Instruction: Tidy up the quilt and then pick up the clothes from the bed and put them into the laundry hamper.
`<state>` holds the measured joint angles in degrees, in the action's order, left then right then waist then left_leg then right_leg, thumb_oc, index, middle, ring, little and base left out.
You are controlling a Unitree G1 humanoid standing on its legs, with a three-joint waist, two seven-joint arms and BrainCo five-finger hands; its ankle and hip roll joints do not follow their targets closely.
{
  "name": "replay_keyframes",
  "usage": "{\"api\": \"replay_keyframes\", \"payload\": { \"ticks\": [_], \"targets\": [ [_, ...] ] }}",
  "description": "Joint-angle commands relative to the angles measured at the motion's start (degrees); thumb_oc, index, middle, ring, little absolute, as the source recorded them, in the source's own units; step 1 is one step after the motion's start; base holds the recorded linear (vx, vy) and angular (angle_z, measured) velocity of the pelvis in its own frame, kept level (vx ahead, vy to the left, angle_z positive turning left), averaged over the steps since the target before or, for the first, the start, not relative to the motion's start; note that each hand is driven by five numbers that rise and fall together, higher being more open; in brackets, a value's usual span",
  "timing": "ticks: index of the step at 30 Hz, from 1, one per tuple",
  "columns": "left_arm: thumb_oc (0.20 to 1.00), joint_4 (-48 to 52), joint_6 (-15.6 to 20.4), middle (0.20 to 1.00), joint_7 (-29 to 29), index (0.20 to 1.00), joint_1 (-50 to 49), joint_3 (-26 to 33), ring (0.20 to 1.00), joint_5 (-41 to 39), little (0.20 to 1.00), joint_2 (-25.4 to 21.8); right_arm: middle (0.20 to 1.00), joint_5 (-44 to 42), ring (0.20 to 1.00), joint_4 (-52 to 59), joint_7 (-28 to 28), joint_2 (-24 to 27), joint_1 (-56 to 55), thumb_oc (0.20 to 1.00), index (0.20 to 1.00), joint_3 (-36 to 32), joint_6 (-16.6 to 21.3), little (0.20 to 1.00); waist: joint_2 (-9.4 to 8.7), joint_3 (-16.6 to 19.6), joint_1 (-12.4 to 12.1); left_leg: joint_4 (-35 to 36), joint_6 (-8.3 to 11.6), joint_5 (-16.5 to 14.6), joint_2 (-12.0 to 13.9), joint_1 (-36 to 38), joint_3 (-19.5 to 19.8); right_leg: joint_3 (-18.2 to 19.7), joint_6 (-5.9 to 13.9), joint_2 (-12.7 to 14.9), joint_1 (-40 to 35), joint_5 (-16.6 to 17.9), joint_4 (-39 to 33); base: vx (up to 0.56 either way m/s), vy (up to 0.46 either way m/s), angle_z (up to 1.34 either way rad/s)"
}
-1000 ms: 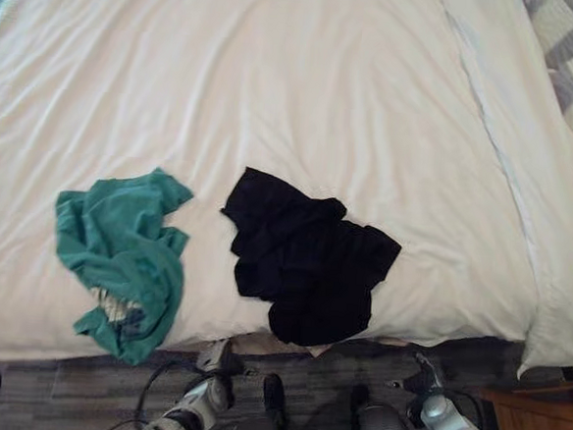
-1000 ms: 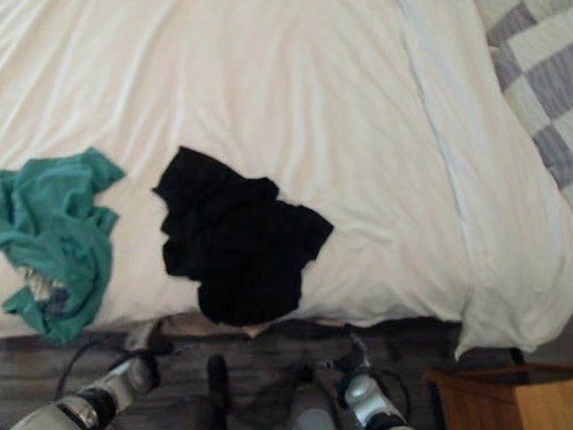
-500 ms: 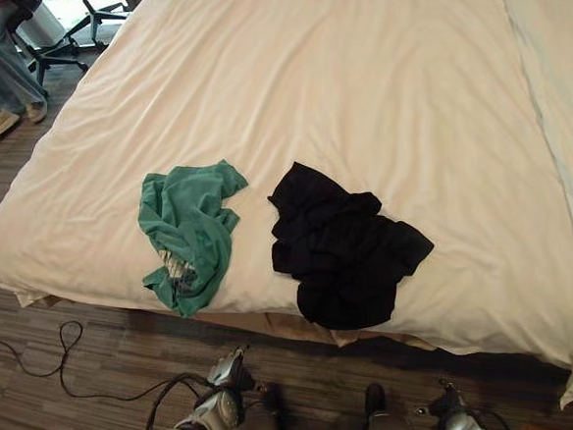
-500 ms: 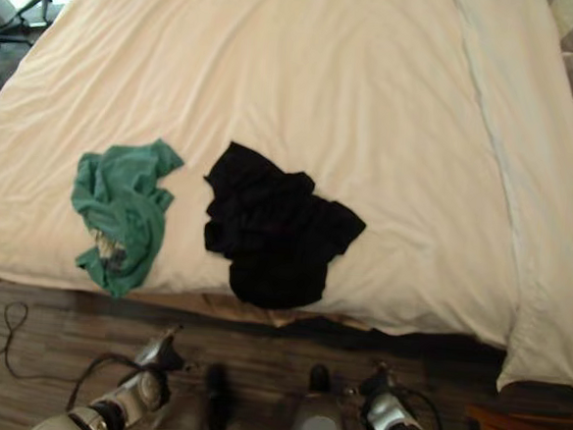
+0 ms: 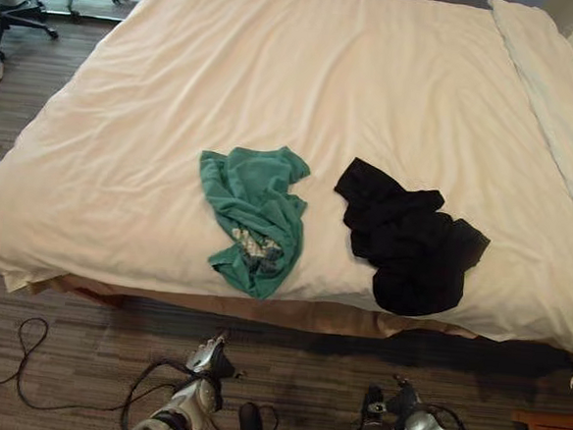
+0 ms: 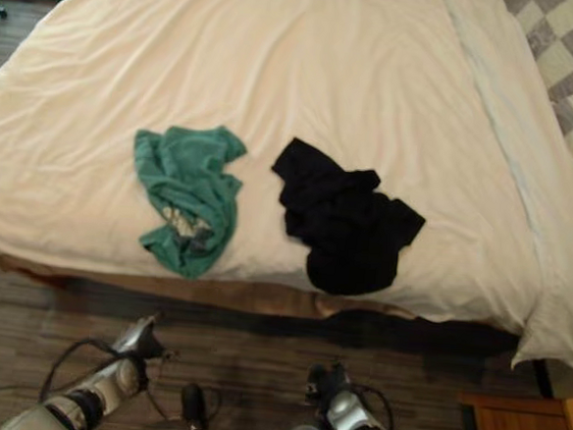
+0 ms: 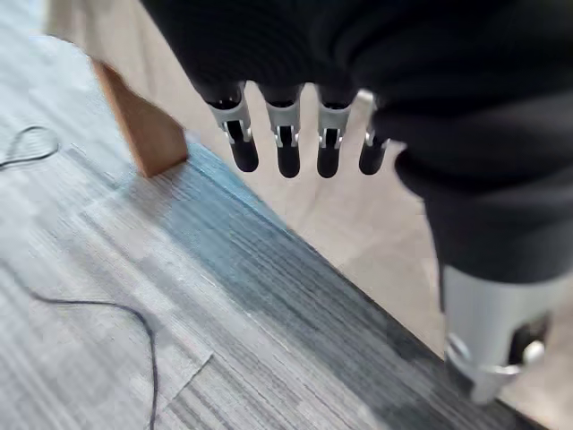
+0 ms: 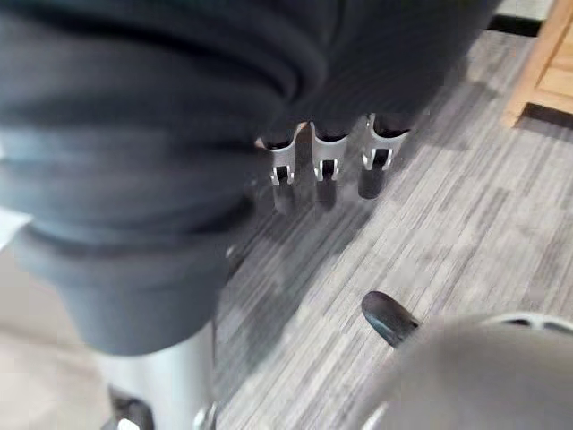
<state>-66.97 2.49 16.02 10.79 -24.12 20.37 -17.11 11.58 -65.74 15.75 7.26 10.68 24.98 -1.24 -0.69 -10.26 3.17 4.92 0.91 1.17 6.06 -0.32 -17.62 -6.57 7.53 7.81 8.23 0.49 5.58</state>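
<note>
Nearest the robot, both hands hang low over the grey striped floor (image 5: 78,378) in front of the bed, holding nothing. The left hand (image 7: 295,134) shows in its wrist view with its fingers (image 7: 288,157) straight and relaxed in a row, pointing down past a wooden bed leg (image 7: 143,130) that stands on the floor. The right hand (image 8: 331,161) shows in its wrist view with its fingers (image 8: 327,175) also straight and loose above the floor, empty. In the head views the left hand sits at the lower left and the right hand at the lower right, both well short of the bed edge. A corner of a wooden cabinet (image 6: 522,428) shows at the lower right. Just beyond the near edge of the bed, two pieces of clothing lie on the cream quilt (image 5: 277,67): a crumpled green shirt (image 5: 255,218) to the left and a crumpled black garment (image 5: 407,248) to the right, near each other but apart, the black one reaching almost to the quilt's edge. The quilt lies spread flat over the bed with soft wrinkles. Along its right side runs a white sheet (image 6: 508,142), and past that a checked blanket (image 6: 569,48). At the far left, an office chair base (image 5: 46,1) stands on the floor.
</note>
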Motion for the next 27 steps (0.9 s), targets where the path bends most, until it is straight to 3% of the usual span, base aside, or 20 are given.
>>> {"api": "replay_keyframes", "payload": {
  "ticks": [1, 4, 6, 8, 11, 12, 13, 14, 17, 21, 27],
  "targets": [
    [1.000, -1.29, 0.58, 1.000, 1.06, 1.000, 1.86, -0.62, 1.000, -1.17, 1.000, 0.50, 1.000, 2.26, 1.000, -0.52, -0.19, 2.64, 2.34, 1.000, 1.000, 0.31, 0.70, 1.000, -0.22, -2.02, 0.11, 0.08, 4.66, -3.98, 0.78, 2.36, 1.27, 3.51, 1.26, 0.33, -3.92, -2.94, -4.15, 0.02, -0.013, 0.36],
    [1.000, -2.23, 0.60, 1.000, 2.88, 1.000, 0.95, 3.58, 1.000, -3.73, 1.000, -0.52, 1.000, 0.32, 1.000, -0.79, 0.98, 3.70, 2.22, 1.000, 1.000, -2.12, 0.66, 1.000, -0.40, -1.42, 0.02, 0.08, 4.78, -3.99, 0.99, 3.01, 0.81, 4.46, 1.44, 0.64, -4.96, -1.55, -7.76, 0.05, -0.056, 0.13],
    [1.000, -0.01, 2.34, 1.000, 6.46, 1.000, -1.18, 10.32, 1.000, -10.64, 1.000, -1.99, 1.000, -3.89, 1.000, 0.18, 3.54, 6.47, 0.14, 1.000, 1.000, -8.20, 1.21, 1.000, -0.48, -0.52, 0.40, 0.08, 5.22, -3.95, 1.11, 4.96, -0.88, 3.84, 1.80, 1.24, -7.40, -0.79, -10.31, 0.09, -0.033, -0.21],
    [1.000, 1.59, 2.99, 1.000, 7.77, 1.000, -1.82, 12.42, 1.000, -12.42, 1.000, -2.96, 1.000, -4.79, 1.000, 2.19, 4.42, 7.69, -1.13, 1.000, 1.000, -10.38, 1.49, 1.000, -0.50, -0.18, 0.75, 0.08, 5.41, -3.78, 1.27, 5.25, -1.40, 4.04, 1.86, 1.22, -7.46, -0.73, -10.58, 0.04, -0.004, -0.22],
    [1.000, 14.51, 5.60, 1.000, 11.20, 1.000, -5.64, 19.19, 1.000, -14.03, 1.000, -8.90, 1.000, -3.83, 1.000, 21.09, 7.89, 15.63, -10.40, 1.000, 1.000, -20.79, 3.43, 1.000, -0.16, -0.07, 3.55, 0.08, 6.00, -4.03, 1.76, 7.40, -3.29, 4.49, 2.64, 1.60, -8.79, -1.29, -10.58, 0.06, 0.021, -0.30],
    [1.000, 14.61, 5.55, 1.000, 11.18, 1.000, -5.73, 19.19, 1.000, -14.01, 1.000, -8.91, 1.000, -3.80, 1.000, 21.27, 7.85, 15.63, -10.53, 1.000, 1.000, -20.83, 3.33, 1.000, -0.17, 0.06, 3.48, 0.08, 6.02, -3.88, 1.78, 7.25, -3.35, 4.57, 2.59, 1.57, -8.61, -1.16, -10.58, 0.04, 0.025, -0.39],
    [1.000, 21.56, 6.98, 1.000, 11.86, 1.000, -6.15, 20.85, 1.000, -12.61, 1.000, -11.71, 1.000, 0.01, 1.000, 28.32, 9.19, 19.22, -13.76, 1.000, 1.000, -23.89, 4.24, 1.000, 0.09, 0.00, 4.61, 0.08, 6.08, -4.18, 1.83, 7.87, -3.69, 4.59, 2.88, 1.78, -9.03, -1.33, -10.50, 0.01, 0.011, -0.29],
    [1.000, 21.69, 6.91, 1.000, 11.84, 1.000, -6.24, 20.88, 1.000, -12.59, 1.000, -11.71, 1.000, 0.06, 1.000, 28.51, 9.13, 19.21, -13.89, 1.000, 1.000, -23.94, 4.14, 1.000, 0.07, 0.11, 4.55, 0.08, 6.10, -4.00, 1.86, 7.71, -3.74, 4.66, 2.81, 1.74, -8.87, -1.15, -10.56, 0.04, 0.028, -0.23],
    [1.000, 34.45, 9.02, 1.000, 12.35, 1.000, -6.56, 23.84, 1.000, -11.07, 1.000, -15.72, 1.000, 5.90, 1.000, 37.89, 11.15, 24.55, -16.61, 1.000, 1.000, -28.44, 4.92, 1.000, 0.45, 0.25, 5.59, 0.08, 6.09, -4.66, 2.03, 8.49, -4.04, 4.73, 3.13, 1.97, -9.35, -1.55, -10.45, 0.03, 0.015, -0.08],
    [1.000, 43.86, 11.77, 1.000, 13.03, 1.000, -2.10, 25.09, 1.000, -10.72, 1.000, -19.62, 1.000, 14.84, 1.000, 45.13, 13.27, 31.25, -14.06, 1.000, 1.000, -29.41, 4.48, 1.000, 0.55, 0.19, 6.17, 0.08, 6.02, -4.98, 2.00, 8.81, -4.44, 5.28, 3.50, 2.10, -8.84, -1.09, -10.26, 0.01, 0.000, -0.17],
    [1.000, 46.12, 11.18, 1.000, 11.26, 1.000, 3.19, 21.21, 1.000, -10.17, 1.000, -19.93, 1.000, 16.92, 1.000, 47.47, 13.32, 35.00, -7.84, 1.000, 1.000, -26.26, 4.08, 1.000, 0.65, -0.65, 5.98, 0.08, 5.94, -4.68, 2.07, 8.24, -4.60, 5.91, 3.62, 2.11, -7.51, -0.54, -10.09, -0.02, -0.008, -0.07]
  ]
}}
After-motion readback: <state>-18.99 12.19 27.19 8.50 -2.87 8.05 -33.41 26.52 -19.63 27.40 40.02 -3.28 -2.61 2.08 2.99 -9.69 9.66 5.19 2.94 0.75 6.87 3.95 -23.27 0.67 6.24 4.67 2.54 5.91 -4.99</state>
